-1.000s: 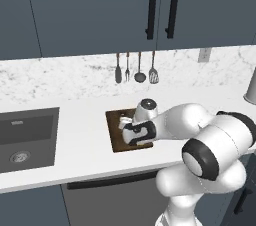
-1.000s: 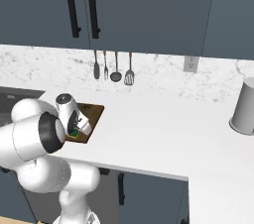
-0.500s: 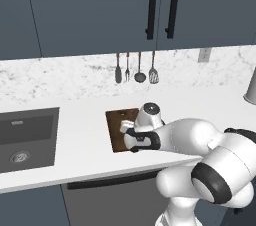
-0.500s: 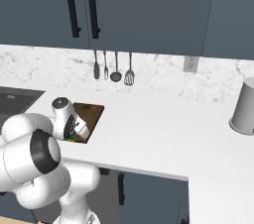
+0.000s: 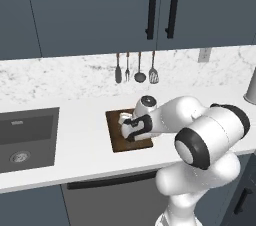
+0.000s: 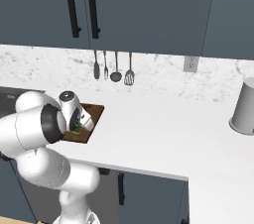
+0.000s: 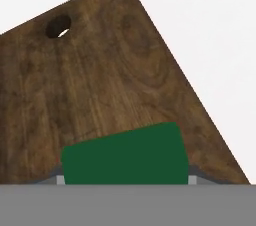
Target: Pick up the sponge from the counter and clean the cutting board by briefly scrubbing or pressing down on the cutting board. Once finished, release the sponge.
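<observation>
The white counter runs under dark blue cupboards, with a speckled wall behind. The sink sits at its left end. The brown cutting board lies near the front edge. The gripper is squeezed tight on the green sponge, over the board.

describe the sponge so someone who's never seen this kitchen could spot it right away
On the long white counter, right of the dark inset sink, lies a dark brown cutting board. The sponge sits over that board, gripped in the robot's fingers. It is the one small green-topped block there, far smaller than the board.
</observation>
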Available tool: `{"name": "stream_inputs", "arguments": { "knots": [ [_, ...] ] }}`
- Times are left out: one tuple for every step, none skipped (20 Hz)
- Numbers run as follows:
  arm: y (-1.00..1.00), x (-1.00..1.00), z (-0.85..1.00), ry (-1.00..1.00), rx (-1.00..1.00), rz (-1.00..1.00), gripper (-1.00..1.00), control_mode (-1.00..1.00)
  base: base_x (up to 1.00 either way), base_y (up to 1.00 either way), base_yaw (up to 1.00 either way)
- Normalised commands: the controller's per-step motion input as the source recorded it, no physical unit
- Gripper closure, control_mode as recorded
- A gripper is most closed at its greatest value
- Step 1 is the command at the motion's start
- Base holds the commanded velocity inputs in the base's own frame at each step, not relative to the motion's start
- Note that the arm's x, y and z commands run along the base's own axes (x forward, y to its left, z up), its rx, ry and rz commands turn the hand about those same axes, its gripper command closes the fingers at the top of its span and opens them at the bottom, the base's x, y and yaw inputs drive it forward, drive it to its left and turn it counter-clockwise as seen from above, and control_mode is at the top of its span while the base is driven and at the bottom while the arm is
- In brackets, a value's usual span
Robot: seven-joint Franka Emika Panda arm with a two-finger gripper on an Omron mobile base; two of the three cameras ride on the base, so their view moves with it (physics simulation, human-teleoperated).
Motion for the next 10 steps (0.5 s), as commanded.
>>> {"name": "stream_inputs", "arguments": {
  "knots": [
    [0.00, 0.71, -0.03, 0.00, -0.06, 0.00, 1.00, -1.00, 0.00, 0.00, 0.00],
    [0.00, 0.71, -0.04, 0.00, -0.07, -0.01, 1.00, -1.00, 0.00, 0.00, 0.00],
    [-0.03, 0.72, -0.03, 0.00, -0.07, -0.03, 1.00, -1.00, 0.00, 0.00, 0.00],
    [-0.04, 0.76, 0.00, 0.00, -0.06, -0.03, 1.00, -1.00, 0.00, 0.00, 0.00],
    [-0.05, 0.78, -0.01, 0.00, -0.07, -0.04, 1.00, -1.00, 0.00, 0.00, 0.00],
    [-0.06, 0.79, 0.00, 0.00, -0.06, -0.04, 1.00, -1.00, 0.00, 0.00, 0.00],
    [-0.05, 0.81, -0.01, 0.00, -0.07, -0.05, 1.00, -1.00, 0.00, 0.00, 0.00],
    [-0.03, 0.77, 0.00, 0.00, -0.06, -0.05, 1.00, -1.00, 0.00, 0.00, 0.00],
    [-0.02, 0.75, 0.00, 0.00, -0.06, -0.05, 1.00, -1.00, 0.00, 0.00, 0.00],
    [0.00, 0.69, 0.00, 0.00, -0.05, -0.05, 1.00, -1.00, 0.00, 0.00, 0.00]
  ]
}}
